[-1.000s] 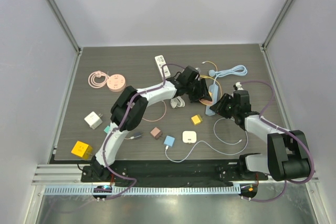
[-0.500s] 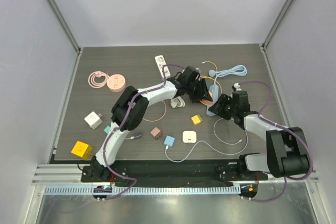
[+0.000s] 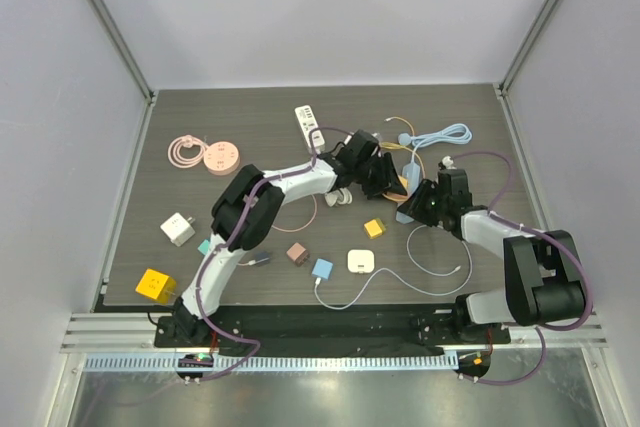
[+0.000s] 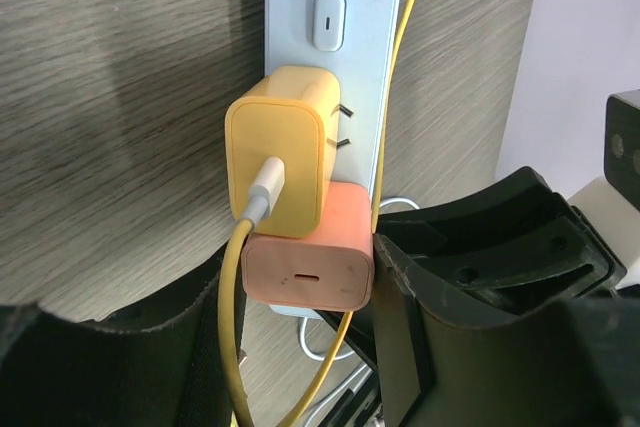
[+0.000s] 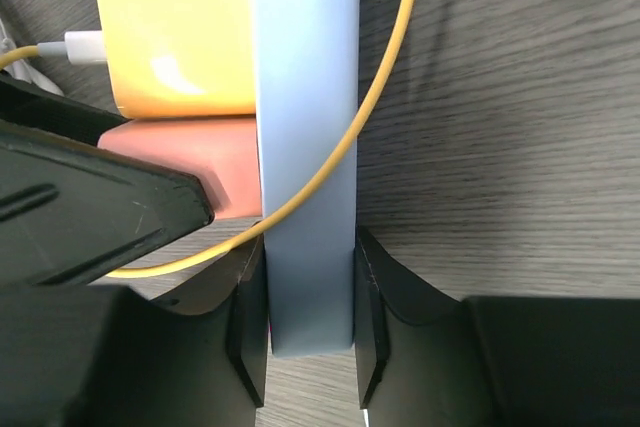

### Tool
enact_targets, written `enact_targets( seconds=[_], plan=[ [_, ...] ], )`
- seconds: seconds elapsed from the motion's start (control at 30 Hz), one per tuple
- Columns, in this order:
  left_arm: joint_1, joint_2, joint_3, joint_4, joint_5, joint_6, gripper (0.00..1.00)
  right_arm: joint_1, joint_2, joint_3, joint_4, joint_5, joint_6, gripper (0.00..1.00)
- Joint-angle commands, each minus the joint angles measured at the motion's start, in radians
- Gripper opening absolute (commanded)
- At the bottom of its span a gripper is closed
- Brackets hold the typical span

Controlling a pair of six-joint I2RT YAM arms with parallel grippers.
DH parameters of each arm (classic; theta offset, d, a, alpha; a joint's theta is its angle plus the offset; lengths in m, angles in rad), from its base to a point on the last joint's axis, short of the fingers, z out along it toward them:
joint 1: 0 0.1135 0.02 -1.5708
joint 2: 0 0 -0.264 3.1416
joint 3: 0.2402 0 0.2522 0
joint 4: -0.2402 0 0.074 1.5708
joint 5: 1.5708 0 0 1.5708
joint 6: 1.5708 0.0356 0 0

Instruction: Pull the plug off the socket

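Nearest on the dark wood table (image 3: 250,107) lie a yellow cube adapter (image 3: 155,285), a blue cube (image 3: 322,269) trailing a loose white cable, a brown cube (image 3: 297,253) and a white charger (image 3: 361,260). Right of centre, the right gripper (image 5: 308,322) clamps the near end of the pale blue power strip (image 5: 305,97), one finger pressed to each long side. Just beyond it, the left gripper (image 4: 305,282) is clenched on the pink plug (image 4: 310,267), which sits flush against the strip at its nearest outlet. A yellow charger (image 4: 280,162) crowds the pink plug on the far side, touching it, with its prongs partly showing at the strip. Its yellow cable (image 4: 235,347) runs close beside the pink plug and loops back across the strip. Farther along the strip is a white rocker switch (image 4: 329,20). Toward the far edge rest a white power strip (image 3: 308,125), a pink round socket (image 3: 221,158) with its coiled cord, and a pale blue cable (image 3: 440,137).
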Motion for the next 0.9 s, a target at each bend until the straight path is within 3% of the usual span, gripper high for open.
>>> enact_targets(
  seconds=[0.0, 0.13, 0.23, 0.53, 0.7, 0.87],
  plan=[
    [-0.009, -0.095, -0.048, 0.036, 0.075, 0.000, 0.00, 0.002, 0.025, 0.029, -0.102, 0.207, 0.041, 0.01],
    [0.034, -0.176, -0.212, 0.296, 0.118, -0.120, 0.00, 0.001, 0.009, 0.035, -0.152, 0.346, 0.084, 0.01],
    [0.072, -0.196, -0.274, 0.371, 0.169, -0.186, 0.00, 0.001, -0.007, 0.027, -0.160, 0.382, 0.099, 0.01],
    [0.089, -0.245, -0.308, 0.378, 0.155, -0.143, 0.00, 0.001, 0.015, 0.036, -0.153, 0.342, 0.081, 0.01],
    [0.098, -0.240, -0.205, 0.190, 0.112, -0.073, 0.00, 0.001, 0.010, 0.030, -0.134, 0.310, 0.067, 0.01],
    [0.091, -0.254, -0.220, 0.093, 0.118, 0.004, 0.00, 0.001, -0.019, 0.010, -0.107, 0.282, 0.059, 0.01]
  ],
)
